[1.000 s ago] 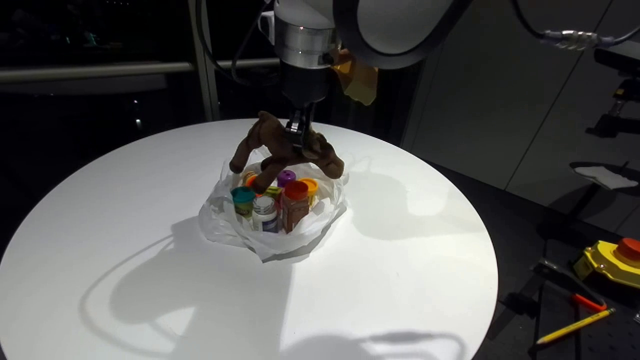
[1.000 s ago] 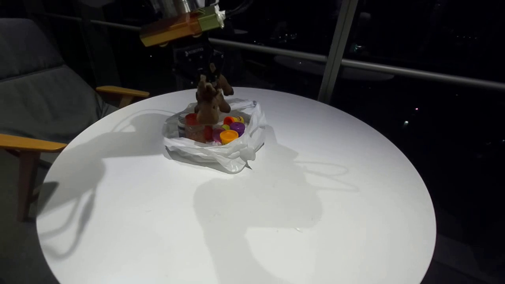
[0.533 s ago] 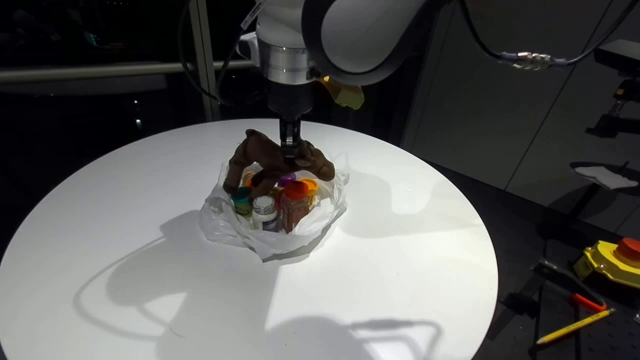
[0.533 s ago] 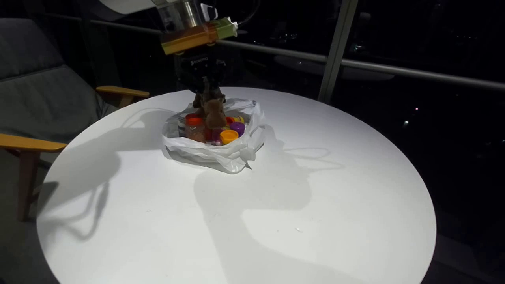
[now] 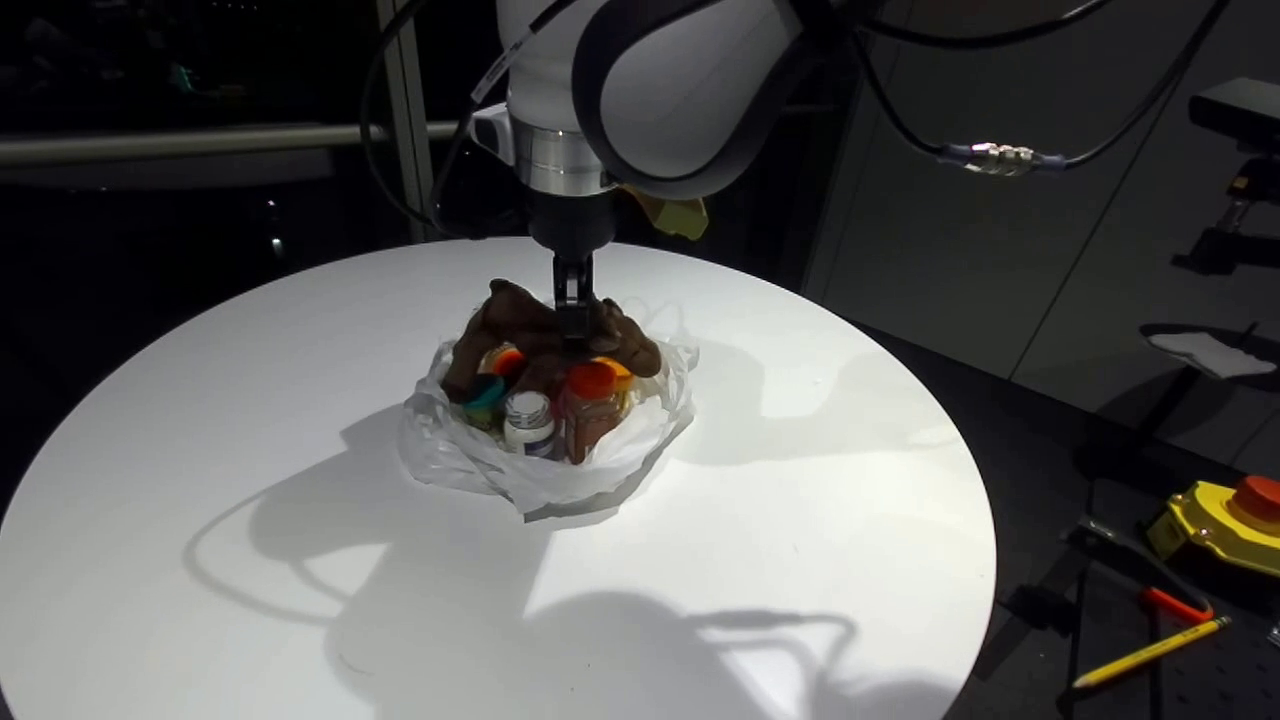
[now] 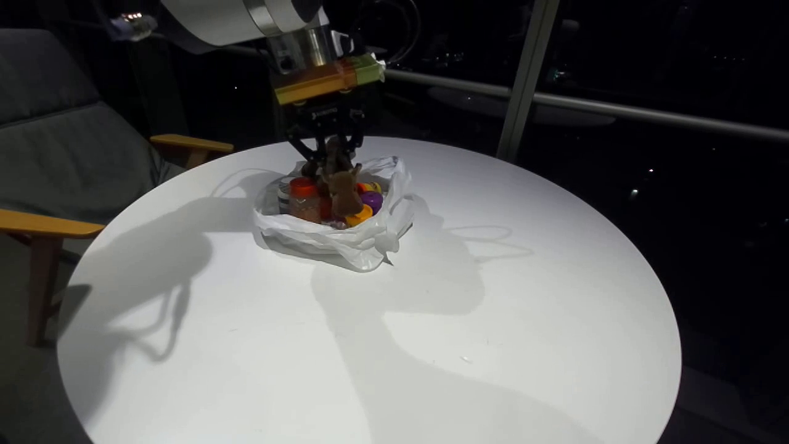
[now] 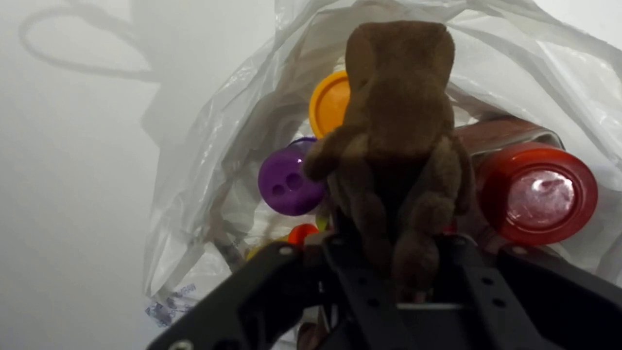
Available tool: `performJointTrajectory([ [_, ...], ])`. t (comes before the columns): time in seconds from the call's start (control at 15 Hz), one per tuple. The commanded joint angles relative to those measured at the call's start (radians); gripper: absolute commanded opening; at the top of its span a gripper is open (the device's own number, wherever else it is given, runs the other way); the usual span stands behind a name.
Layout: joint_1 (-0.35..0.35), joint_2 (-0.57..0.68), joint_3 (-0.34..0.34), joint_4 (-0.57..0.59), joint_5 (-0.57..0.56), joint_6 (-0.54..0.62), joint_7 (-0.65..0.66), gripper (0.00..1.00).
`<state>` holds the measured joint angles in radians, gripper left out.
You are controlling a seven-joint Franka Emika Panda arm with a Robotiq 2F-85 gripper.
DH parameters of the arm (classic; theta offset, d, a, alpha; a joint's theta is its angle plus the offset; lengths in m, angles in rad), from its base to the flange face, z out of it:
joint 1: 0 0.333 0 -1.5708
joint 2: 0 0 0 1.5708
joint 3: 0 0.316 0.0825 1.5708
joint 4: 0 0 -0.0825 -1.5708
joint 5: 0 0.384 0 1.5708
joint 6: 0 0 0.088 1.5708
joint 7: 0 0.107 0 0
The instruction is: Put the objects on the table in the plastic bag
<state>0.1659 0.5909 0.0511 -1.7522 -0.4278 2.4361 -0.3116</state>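
A brown plush animal point(image 5: 515, 312) lies across the top of the items in the white plastic bag point(image 5: 560, 490). Its head hangs over the jars in an exterior view point(image 6: 345, 192) and in the wrist view point(image 7: 401, 107). My gripper point(image 7: 398, 243) points down over the bag. Its fingers are spread on either side of the plush, with gaps beside it in an exterior view point(image 6: 333, 159). The bag holds a red-lidded jar point(image 7: 539, 194), a purple round piece point(image 7: 289, 184), an orange lid point(image 7: 330, 104), a teal-lidded tub point(image 5: 484, 392) and a white-capped jar point(image 5: 529, 425).
The bag stands on a round white table point(image 5: 800, 560); its crumpled rim is open around the items. A chair with a wooden armrest point(image 6: 191, 143) stands beside the table. A yellow box with a red button point(image 5: 1230, 525) and a pencil point(image 5: 1150, 652) lie off the table.
My gripper and the plush have moved down into the bag's mouth, with the plush settling onto the jars. The fingers now appear spread wider around it.
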Motion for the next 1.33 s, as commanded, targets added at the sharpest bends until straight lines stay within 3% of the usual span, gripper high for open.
performJointTrajectory([
  [0.0,-0.013,-0.002,0.017,0.055,0.046,-0.066,-0.007,0.65],
  [0.2,-0.014,-0.056,0.029,0.031,0.085,-0.103,0.004,0.88],
  [0.33,-0.008,-0.101,0.033,0.004,0.102,-0.116,0.022,0.99],
  [0.6,0.010,-0.213,0.049,-0.048,0.142,-0.171,0.112,1.00],
  [0.87,0.004,-0.353,0.106,-0.101,0.287,-0.313,0.139,1.00],
  [1.27,0.003,-0.607,0.119,-0.302,0.452,-0.456,0.267,1.00],
])
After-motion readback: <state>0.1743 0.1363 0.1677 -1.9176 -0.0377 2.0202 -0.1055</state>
